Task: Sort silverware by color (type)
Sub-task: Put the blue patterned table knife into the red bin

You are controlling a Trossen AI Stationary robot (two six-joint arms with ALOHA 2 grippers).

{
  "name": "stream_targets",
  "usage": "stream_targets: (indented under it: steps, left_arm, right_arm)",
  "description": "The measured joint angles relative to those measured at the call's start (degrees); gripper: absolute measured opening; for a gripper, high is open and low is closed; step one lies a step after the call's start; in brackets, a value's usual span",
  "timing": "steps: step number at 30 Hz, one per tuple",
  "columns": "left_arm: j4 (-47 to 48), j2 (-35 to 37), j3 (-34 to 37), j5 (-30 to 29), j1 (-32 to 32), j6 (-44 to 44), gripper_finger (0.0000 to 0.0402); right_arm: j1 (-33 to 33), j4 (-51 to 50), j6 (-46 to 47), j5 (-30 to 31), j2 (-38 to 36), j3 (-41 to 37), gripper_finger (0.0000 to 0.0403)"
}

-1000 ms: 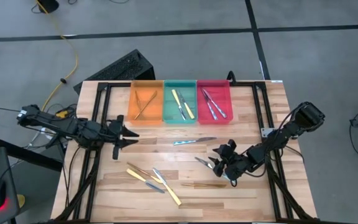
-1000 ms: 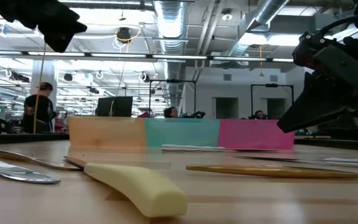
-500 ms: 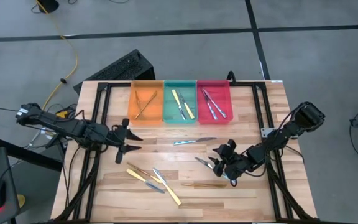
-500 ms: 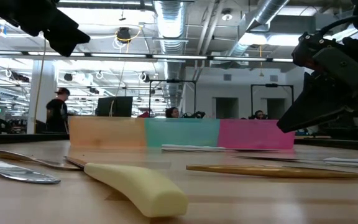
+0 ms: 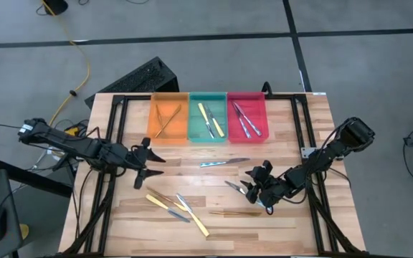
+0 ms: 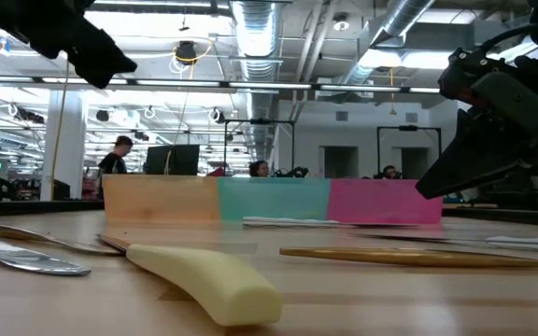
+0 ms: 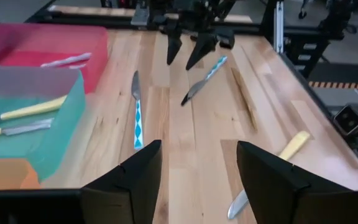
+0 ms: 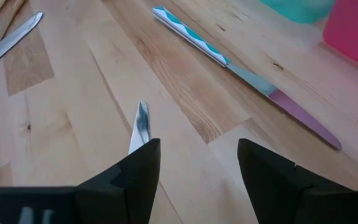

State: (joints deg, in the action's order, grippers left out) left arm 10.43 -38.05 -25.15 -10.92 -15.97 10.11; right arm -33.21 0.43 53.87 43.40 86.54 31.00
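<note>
Taking the green tray (image 5: 207, 118) as the anchor: nearest the table's front edge, well short of it, a yellow-handled knife (image 5: 196, 222), a bronze-gold utensil (image 5: 235, 213) and a few more loose pieces are scattered on the wood. Closer to the tray, the right gripper (image 5: 254, 183) is parked over a blue-handled knife (image 5: 235, 188), fingers spread wide, nothing gripped. Left of the tray, the left gripper (image 5: 151, 159) is seen with jaws parted, empty too. Just before the tray another blue-patterned knife (image 5: 223, 163) is lying. Sorted pieces are sitting inside the orange tray (image 5: 168, 117), green tray and red tray (image 5: 247, 116).
</note>
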Motion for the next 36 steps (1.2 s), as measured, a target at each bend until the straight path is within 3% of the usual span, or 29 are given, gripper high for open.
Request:
stream_targets:
  steps: [15,22,36]
  left_arm:
    - [0.6,-7.88,0.0,0.02,-3.28,0.11,0.019]
    - [0.38,-10.79,0.0,-0.84,-4.1,0.21,0.019]
    - [1.19,-11.86,0.0,-1.14,-7.42,-5.59,0.019]
  right_arm:
    - [0.0,0.07,-2.95,-0.22,0.0,0.0,0.0239]
    - [0.37,0.06,-5.35,-4.68,0.0,0.0,0.0239]
    - [1.59,0.04,-8.94,-5.99,0.0,0.0,0.0239]
